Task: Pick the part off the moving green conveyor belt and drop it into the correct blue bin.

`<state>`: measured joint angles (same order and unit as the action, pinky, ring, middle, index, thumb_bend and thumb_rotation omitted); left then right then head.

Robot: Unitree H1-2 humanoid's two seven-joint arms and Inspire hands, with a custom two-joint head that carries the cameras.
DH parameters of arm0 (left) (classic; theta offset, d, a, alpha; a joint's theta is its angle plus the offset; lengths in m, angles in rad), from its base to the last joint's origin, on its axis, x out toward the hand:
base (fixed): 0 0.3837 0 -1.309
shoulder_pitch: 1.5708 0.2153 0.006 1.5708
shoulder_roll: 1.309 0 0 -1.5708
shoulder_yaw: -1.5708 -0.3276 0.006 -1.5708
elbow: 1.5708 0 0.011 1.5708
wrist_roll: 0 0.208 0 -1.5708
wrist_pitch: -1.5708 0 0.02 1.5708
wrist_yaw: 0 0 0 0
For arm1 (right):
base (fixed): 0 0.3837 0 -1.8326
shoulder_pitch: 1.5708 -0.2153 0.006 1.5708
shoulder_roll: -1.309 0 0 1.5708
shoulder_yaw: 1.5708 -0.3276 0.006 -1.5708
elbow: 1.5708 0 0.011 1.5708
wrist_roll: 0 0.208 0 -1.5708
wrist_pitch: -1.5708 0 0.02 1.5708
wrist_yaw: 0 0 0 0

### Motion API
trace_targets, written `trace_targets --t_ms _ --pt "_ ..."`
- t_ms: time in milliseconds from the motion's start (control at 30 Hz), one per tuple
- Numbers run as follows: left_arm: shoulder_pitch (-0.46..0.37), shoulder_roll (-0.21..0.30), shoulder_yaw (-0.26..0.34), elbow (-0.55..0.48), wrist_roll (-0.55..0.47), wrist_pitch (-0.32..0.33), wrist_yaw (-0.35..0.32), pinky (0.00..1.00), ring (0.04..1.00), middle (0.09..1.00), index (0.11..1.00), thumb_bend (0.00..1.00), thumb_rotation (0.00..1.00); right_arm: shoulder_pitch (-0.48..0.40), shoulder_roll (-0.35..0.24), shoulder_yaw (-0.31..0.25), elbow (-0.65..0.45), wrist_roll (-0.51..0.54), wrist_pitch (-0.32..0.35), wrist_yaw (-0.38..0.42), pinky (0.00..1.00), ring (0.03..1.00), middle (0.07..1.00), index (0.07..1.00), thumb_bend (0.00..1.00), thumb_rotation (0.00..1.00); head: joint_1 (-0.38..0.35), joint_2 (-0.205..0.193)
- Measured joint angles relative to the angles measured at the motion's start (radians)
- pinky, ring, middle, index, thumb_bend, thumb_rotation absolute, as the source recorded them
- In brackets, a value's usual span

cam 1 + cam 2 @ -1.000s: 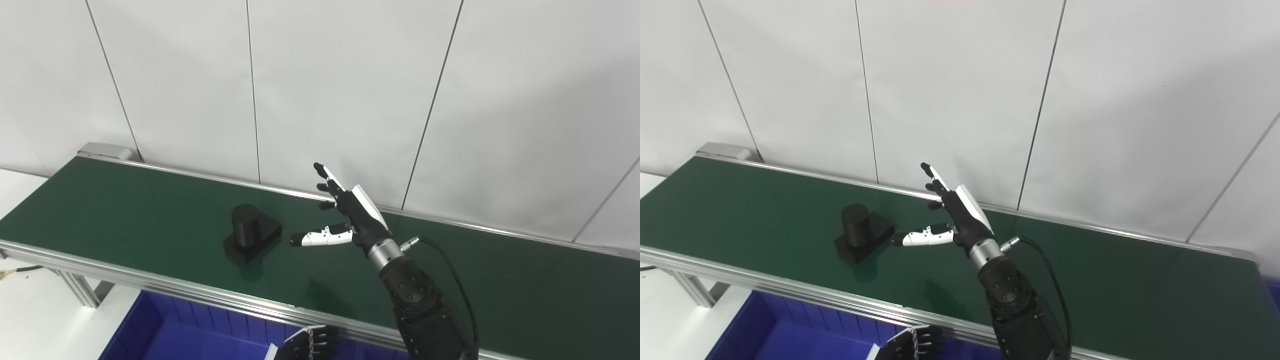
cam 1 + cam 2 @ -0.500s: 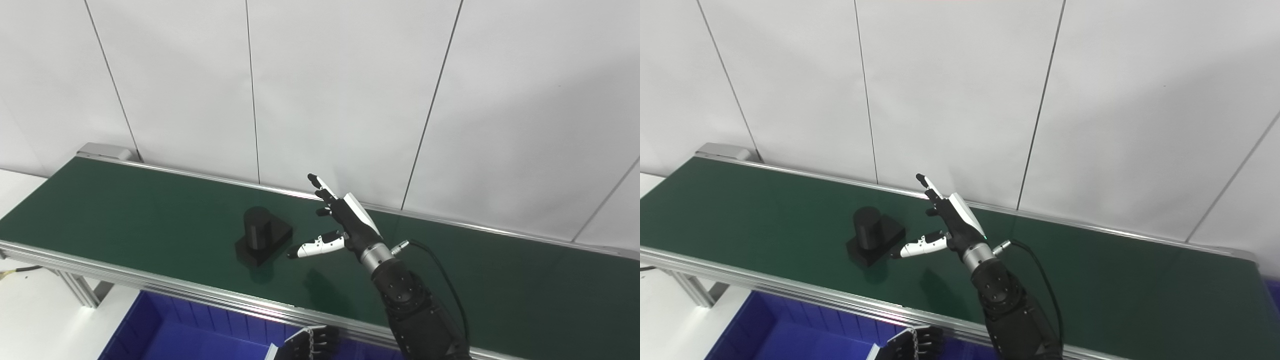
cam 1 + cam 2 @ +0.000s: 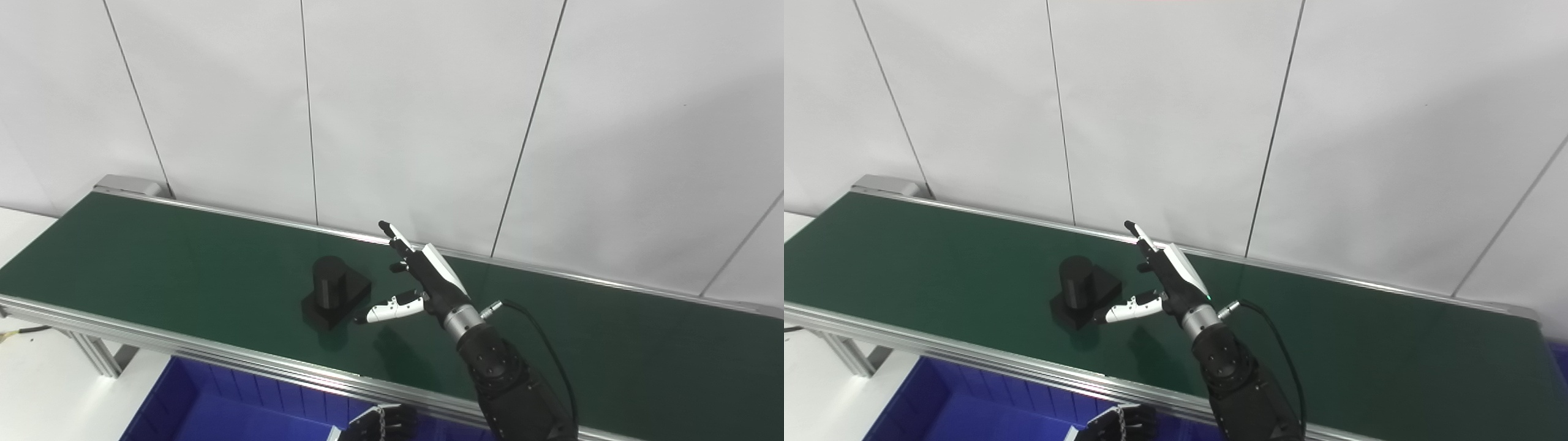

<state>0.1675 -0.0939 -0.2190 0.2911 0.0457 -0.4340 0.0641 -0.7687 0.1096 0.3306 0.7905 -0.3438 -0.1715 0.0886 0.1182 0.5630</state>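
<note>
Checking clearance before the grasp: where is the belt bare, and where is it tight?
The green conveyor belt lies bare left of the black cylinder-on-base part, and again right of the right hand. It is tight only between that open hand's thumb and the part.

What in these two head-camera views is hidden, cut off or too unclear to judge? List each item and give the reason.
- Left hand: cut by the bottom edge in both views, so open or shut is unclear.
- Blue bin: partly behind the conveyor belt frame and cut by the bottom edge; its contents unseen.
- Black part: whether the right hand's thumb touches it.
</note>
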Motion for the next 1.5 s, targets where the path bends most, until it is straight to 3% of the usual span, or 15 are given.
trace_targets --t_ms 267,600,833,967,1233,1500 --pt "0.000 0.000 0.002 0.000 0.005 0.000 0.001 0.61 0.643 0.672 0.678 0.60 0.00 -0.016 0.012 0.000 0.069 -0.004 0.000 -0.019 0.75 0.918 0.971 1.000 0.88 0.30 -0.015 0.005" --pt "-0.004 0.000 0.002 0.000 0.007 0.000 0.002 0.59 0.626 0.662 0.669 0.61 0.00 -0.056 0.022 -0.004 0.123 -0.002 -0.002 -0.042 0.72 0.892 0.951 1.000 0.85 0.25 -0.037 0.025" --pt "-0.005 0.000 0.001 0.000 0.017 0.000 0.004 0.61 0.629 0.652 0.659 0.60 0.00 -0.069 0.029 -0.003 0.170 -0.018 -0.012 -0.102 0.74 0.877 0.926 0.987 0.85 0.22 -0.041 0.023" --pt "-0.005 0.000 0.000 0.000 0.020 0.000 0.004 0.60 0.629 0.664 0.662 0.61 0.00 -0.070 0.031 -0.004 0.199 -0.020 -0.047 -0.135 0.77 0.878 0.912 0.958 0.84 0.18 -0.038 0.028" --pt "-0.004 -0.001 -0.001 0.000 0.022 0.000 0.004 0.59 0.623 0.667 0.660 0.63 0.00 -0.095 0.051 -0.007 0.265 -0.023 -0.086 -0.202 0.74 0.829 0.853 0.850 0.80 0.02 -0.037 0.028" --pt "-0.004 -0.001 -0.001 0.000 0.023 0.000 0.004 0.60 0.621 0.665 0.660 0.63 0.00 -0.101 0.069 -0.054 0.362 0.023 -0.175 -0.229 0.65 0.749 0.787 0.762 0.78 0.00 -0.031 0.028"
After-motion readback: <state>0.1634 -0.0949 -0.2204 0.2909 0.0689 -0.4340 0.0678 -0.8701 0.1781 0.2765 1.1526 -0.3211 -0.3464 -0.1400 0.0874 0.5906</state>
